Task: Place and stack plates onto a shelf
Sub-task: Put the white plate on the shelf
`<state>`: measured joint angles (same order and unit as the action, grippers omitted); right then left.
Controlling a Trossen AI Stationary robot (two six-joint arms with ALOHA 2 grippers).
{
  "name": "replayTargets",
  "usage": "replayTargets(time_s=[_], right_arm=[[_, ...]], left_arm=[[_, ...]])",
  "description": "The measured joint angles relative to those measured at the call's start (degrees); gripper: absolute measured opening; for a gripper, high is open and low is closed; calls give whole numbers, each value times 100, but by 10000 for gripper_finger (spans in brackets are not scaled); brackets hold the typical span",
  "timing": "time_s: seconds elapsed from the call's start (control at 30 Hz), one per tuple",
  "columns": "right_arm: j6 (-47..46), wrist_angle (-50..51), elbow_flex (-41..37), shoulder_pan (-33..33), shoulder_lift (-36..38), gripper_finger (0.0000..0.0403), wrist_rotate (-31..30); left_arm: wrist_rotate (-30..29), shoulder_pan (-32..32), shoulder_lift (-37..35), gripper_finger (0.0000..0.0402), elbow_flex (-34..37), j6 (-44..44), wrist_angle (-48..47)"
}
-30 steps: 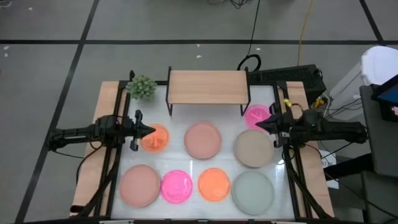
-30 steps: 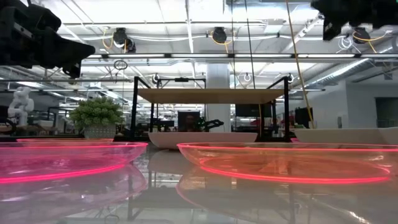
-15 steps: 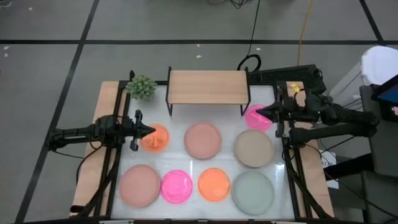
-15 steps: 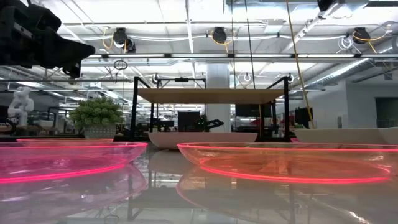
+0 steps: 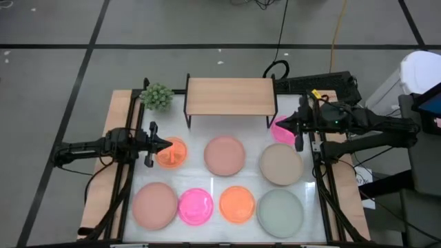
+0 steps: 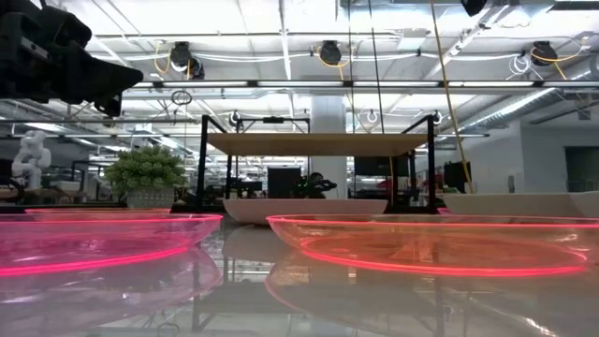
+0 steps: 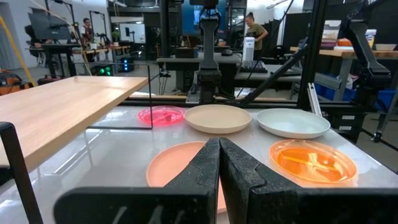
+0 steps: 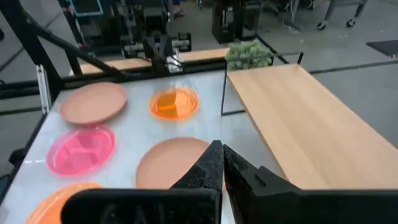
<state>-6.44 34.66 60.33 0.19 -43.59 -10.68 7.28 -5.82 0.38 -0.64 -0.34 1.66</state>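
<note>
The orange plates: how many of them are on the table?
2. One orange plate lies at the left tool, in the middle row. The other orange plate lies in the front row, between a magenta plate and the grey-green plate. None seems hidden.

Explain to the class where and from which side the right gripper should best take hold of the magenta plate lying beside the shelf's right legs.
Probably by its thin raised rim. The magenta plate lies flat on the table, so only the edge offers a pinch. The shelf crowds its far-left side, so the right gripper, shut now, should open and come down on the right-hand rim, one finger inside, one outside.
</note>
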Motion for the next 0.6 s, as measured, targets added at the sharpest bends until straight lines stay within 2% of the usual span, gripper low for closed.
replayTargets(time_s=[0.2,0.33,0.43,0.6], right_arm=[[-79,3,-224,2,-25,0,15],[-186,-5,-326,4,-18,0,17],[-188,-8,-440,4,-18,0,18],[-302,-8,-658,4,-18,0,22]], left_arm=[[-243,0,0,17,-1,-328,297],[-304,1,36,17,-254,-431,290],[-334,0,253,17,-687,-413,144],[-338,2,1000,17,-1843,-274,-552]])
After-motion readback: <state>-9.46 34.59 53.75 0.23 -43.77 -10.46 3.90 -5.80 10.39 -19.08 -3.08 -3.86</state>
